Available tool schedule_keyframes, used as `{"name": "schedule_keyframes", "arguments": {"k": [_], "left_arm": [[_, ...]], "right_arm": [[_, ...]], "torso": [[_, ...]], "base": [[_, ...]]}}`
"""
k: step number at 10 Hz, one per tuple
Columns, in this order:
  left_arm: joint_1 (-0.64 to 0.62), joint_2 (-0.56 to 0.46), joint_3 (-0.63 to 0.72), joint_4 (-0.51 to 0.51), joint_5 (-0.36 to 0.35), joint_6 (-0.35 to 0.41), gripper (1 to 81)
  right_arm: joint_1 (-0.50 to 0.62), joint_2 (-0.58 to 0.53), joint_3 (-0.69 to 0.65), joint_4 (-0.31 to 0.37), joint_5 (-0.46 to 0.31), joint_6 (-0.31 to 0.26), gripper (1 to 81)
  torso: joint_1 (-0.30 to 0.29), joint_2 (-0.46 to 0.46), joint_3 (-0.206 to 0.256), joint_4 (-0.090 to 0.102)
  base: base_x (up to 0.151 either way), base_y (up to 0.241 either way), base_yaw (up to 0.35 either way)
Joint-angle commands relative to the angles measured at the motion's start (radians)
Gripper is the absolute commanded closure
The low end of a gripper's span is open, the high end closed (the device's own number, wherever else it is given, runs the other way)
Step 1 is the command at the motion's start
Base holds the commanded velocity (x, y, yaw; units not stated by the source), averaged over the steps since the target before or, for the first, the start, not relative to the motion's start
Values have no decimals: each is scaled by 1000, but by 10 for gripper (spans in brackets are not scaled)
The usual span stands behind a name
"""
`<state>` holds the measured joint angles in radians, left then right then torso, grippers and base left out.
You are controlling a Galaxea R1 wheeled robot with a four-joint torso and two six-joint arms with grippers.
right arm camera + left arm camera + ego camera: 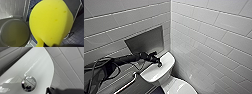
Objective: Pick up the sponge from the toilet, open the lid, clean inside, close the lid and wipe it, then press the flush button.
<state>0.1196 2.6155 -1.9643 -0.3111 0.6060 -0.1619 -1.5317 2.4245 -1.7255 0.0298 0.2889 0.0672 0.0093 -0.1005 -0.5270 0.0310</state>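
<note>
My left gripper point(159, 64) is down over the flat, rounded-rectangle tank top point(165, 61) of the toilet point(159, 75), near the middle of that top; whether its jaws are open or closed I cannot tell, nor whether it touches the ceramic. From the left wrist the tank top is smooth, glossy white with a curved edge, and the flush button point(29, 83) sits in it as a round, mirror-bright chrome disc split by a slanting line. My right gripper point(55, 45) is clamped on the sponge point(50, 22), a bright yellow, softly rounded block of foam with small pits in its face, held in the air above the dark tiled floor point(77, 31) and beside the toilet's oval. In the head view the lid point(180, 87) lies down, glossy and white, in front of the tank. The walls point(214, 37) are long white glazed tiles; a dull grey rectangular recess point(146, 41) is set in the wall behind the tank, and a slim metal rail point(126, 85) runs beside the toilet.
</note>
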Motion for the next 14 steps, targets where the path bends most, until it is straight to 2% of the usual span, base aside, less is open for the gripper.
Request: {"name": "schedule_keyframes", "arguments": {"k": [1,5,6,7,9,14], "left_arm": [[-200,-8,-73,41,26,22,811],[-203,26,-159,69,44,24,811],[-206,29,-169,70,44,24,811],[-212,32,-177,75,44,22,811],[-226,32,-183,78,44,24,811],[-226,26,-241,125,43,22,811]], "right_arm": [[-6,-25,28,5,-70,-1,811],[-6,-14,24,4,-70,-3,811],[-6,-14,23,4,-70,-3,811],[-6,-14,23,4,-70,-3,811],[-8,-12,23,4,-71,-3,811],[-2,-3,17,4,-71,-4,811]], "torso": [[0,0,0,0],[0,0,0,0],[0,0,-48,0],[0,0,-3,0],[0,0,-21,0],[0,0,-22,0]], "base": [[0,0,0],[0,0,0],[0,0,0],[0,0,0],[0,0,0],[0,0,0]]}}
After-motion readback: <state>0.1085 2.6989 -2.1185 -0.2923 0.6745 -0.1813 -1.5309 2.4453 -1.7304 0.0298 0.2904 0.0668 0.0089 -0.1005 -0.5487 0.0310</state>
